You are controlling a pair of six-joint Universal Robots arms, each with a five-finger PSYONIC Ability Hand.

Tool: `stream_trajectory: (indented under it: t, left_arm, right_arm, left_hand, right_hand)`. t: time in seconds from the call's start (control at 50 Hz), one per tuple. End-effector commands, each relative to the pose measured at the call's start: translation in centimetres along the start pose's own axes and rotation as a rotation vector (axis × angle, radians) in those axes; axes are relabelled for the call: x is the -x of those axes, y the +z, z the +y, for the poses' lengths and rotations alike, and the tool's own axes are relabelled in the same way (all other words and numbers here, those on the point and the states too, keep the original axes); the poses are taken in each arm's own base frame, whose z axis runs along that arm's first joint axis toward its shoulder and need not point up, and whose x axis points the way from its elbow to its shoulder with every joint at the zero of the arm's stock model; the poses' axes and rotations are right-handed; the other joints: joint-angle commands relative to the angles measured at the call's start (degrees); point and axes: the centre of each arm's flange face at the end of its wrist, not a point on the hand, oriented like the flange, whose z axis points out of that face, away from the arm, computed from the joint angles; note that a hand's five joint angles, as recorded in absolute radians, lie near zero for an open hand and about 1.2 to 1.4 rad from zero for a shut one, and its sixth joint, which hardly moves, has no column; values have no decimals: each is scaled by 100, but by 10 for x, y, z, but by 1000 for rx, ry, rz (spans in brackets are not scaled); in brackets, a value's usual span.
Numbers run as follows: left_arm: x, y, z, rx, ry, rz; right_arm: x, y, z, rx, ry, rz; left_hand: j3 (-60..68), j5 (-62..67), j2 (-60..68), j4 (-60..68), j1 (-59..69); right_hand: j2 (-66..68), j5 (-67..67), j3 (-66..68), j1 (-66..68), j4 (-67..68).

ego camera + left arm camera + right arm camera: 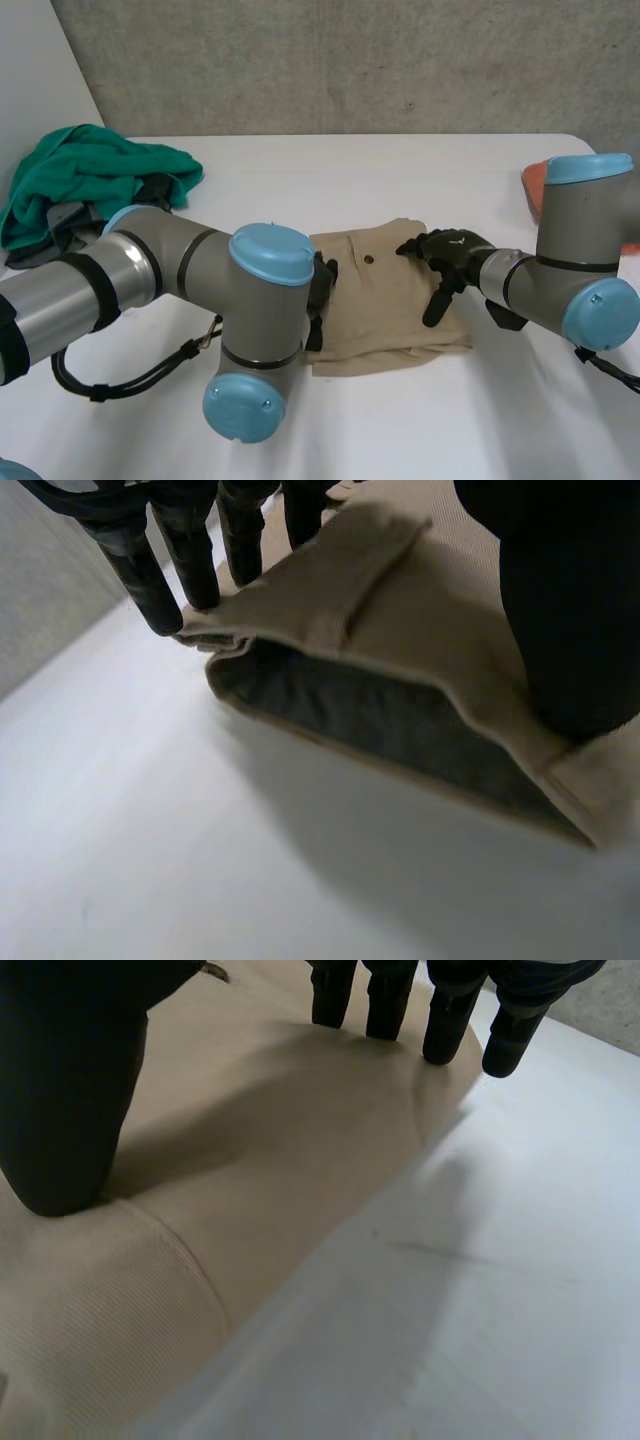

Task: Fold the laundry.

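The left arm (170, 270) lies nearest, its blue-capped elbow beside the left edge of the tan garment (390, 310), which lies folded at the middle of the white table (400, 170). The left hand (322, 285) sits at the garment's left edge. In its wrist view its straight fingers (140, 580) press their tips on a folded corner and its thumb (570, 630) presses flat further along, gripping nothing. Beneath them the cloth edge gapes, dark inside. The right hand (450, 255) rests on the garment's right side. Its fingertips (445, 1030) are straight and lined along the cloth's edge, and its thumb (70, 1090) is pushed into the fabric, so this hand too is spread and presses rather than holds. Bare table runs beyond both edges, in front of the garment and behind it to the far rim. A green heap of cloth (90, 180) lies well apart at the far left corner, with something dark half buried in it. An orange thing (532, 185) at the right rim is cut off by the right arm (580, 230), and I cannot tell what it is.
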Motion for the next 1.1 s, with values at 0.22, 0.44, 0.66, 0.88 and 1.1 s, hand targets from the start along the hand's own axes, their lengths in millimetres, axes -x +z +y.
stream_trajectory:
  t: [0.22, 0.44, 0.66, 0.88, 1.1]
  left_arm:
    - [46, -53, -98, -294, -80, -75]
    - [42, -67, -145, -561, -32, 296]
    - [47, -65, -142, -545, -56, 424]
    - [45, -63, -138, -527, -67, 425]
    - [48, -67, -142, -540, -72, 415]
  right_arm:
    - [2, -51, -29, -213, -190, 156]
    - [64, -72, 31, -226, -230, 77]
    - [89, -53, 59, -318, -283, 76]
    - [75, -18, 42, -458, -288, 192]
    - [52, -5, -14, -620, -280, 270]
  left_hand:
    - [7, -70, 36, 68, 118]
    - [74, -2, 103, 135, 186]
    - [124, 48, 154, 186, 236]
    - [124, 48, 154, 186, 236]
    - [124, 48, 154, 186, 236]
  right_hand:
    - [-135, -277, -220, -241, -219]
    - [-135, -277, -220, -241, -219]
    - [-135, -277, -220, -241, -219]
    - [2868, 2726, 2783, 2762, 2784]
    - [6865, 6723, 6780, 6759, 6781]
